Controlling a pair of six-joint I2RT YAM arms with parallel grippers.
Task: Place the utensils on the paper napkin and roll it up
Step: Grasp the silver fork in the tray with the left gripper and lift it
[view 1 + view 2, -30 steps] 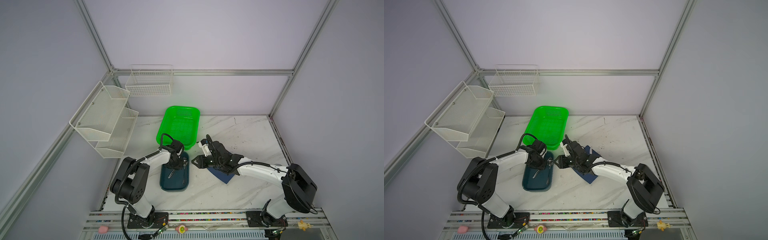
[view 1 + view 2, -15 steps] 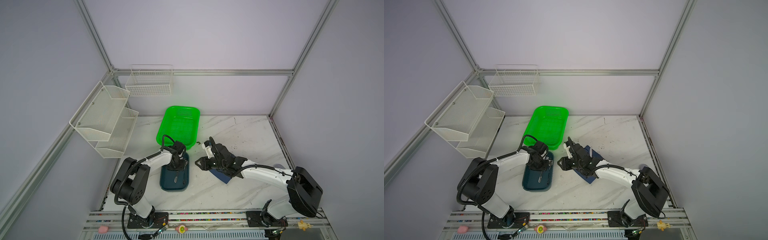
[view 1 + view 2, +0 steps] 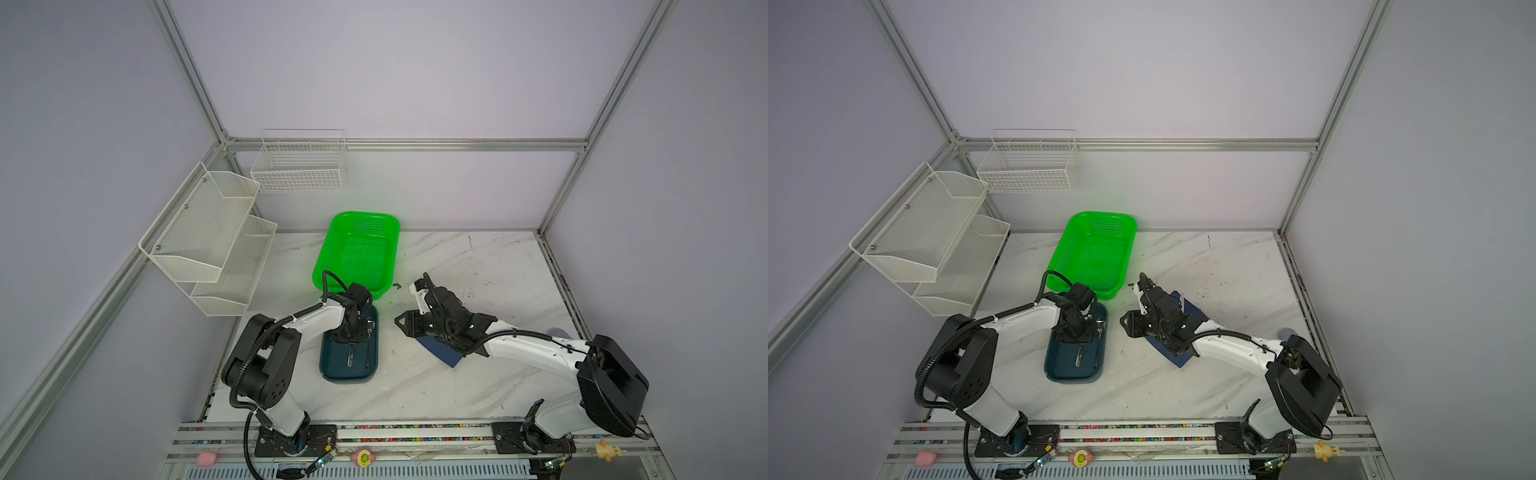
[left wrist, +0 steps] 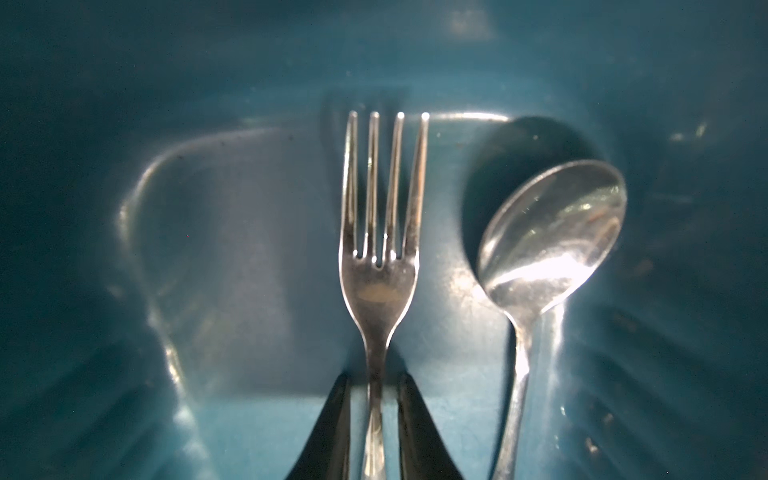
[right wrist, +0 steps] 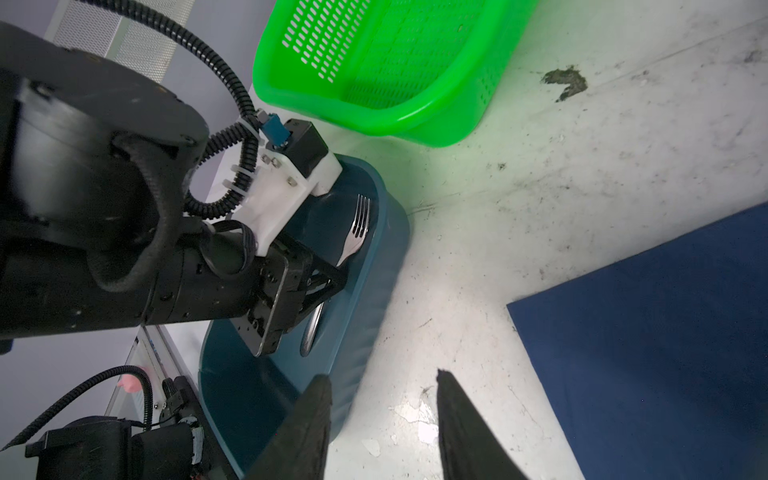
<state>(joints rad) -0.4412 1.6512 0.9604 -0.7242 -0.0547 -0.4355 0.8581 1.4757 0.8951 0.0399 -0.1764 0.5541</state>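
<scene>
In a top view the left pincer point(image 3: 352, 332) reaches into the tray point(image 3: 340, 374), the napkin point(image 3: 441, 353) lying flat on the surface point(image 3: 415, 388) at its three o'clock. The left wrist view shows its fingers point(image 4: 328, 440) narrowly parted astride the neck of the fork point(image 4: 380, 286), beside the spoon point(image 4: 552, 232), so squeeze squarely, then lift level. In the right wrist view the right pincer point(image 5: 381, 374) hangs released and empty between tray and napkin, best kept clear.
</scene>
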